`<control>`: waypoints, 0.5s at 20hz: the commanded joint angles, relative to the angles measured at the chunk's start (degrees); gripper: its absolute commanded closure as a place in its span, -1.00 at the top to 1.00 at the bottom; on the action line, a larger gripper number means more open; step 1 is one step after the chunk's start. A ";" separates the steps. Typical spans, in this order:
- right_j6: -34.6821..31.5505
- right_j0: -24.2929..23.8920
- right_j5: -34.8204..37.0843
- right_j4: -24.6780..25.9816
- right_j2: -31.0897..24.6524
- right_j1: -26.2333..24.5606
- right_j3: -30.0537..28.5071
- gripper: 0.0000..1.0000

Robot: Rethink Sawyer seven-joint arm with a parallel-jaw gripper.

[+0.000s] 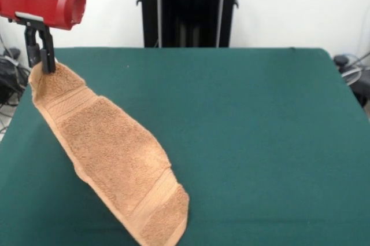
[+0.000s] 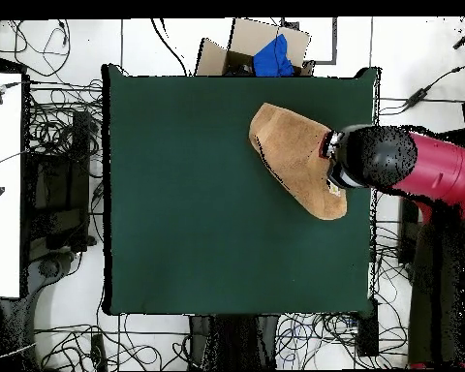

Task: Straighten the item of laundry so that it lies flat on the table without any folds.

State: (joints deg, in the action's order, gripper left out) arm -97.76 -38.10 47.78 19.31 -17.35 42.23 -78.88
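The orange-tan terry towel (image 1: 113, 150) hangs by one corner from my gripper (image 1: 45, 63) at the far left of the dark green table (image 1: 248, 130) in the front view. It stretches in a long diagonal strip down to the near edge, where its lower end rests on the felt. The gripper is shut on the towel's top corner, held above the table. In the overhead view the towel (image 2: 293, 155) lies near the table's (image 2: 198, 213) upper right, and the red arm head (image 2: 372, 160) covers the gripper.
A black pedestal (image 1: 188, 8) stands behind the table's far edge. A cardboard box with a blue cloth (image 2: 272, 53) sits beyond the table's top edge in the overhead view. Cables (image 2: 62, 126) lie on the floor around the table.
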 commanded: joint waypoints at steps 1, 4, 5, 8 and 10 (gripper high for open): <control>4.95 -0.41 5.03 -1.58 -2.78 1.82 -7.18 -1.00; 3.03 0.00 5.01 -2.26 -2.37 2.68 -8.75 -1.00; 2.02 0.31 4.83 -2.54 -2.02 3.25 -9.48 -1.00; 0.12 0.97 4.77 -3.24 -1.34 4.58 -10.92 -1.00; -1.17 1.42 4.65 -3.70 -0.77 5.35 -11.72 -1.00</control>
State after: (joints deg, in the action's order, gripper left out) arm -97.76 -38.80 47.78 17.61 -17.34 44.49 -81.40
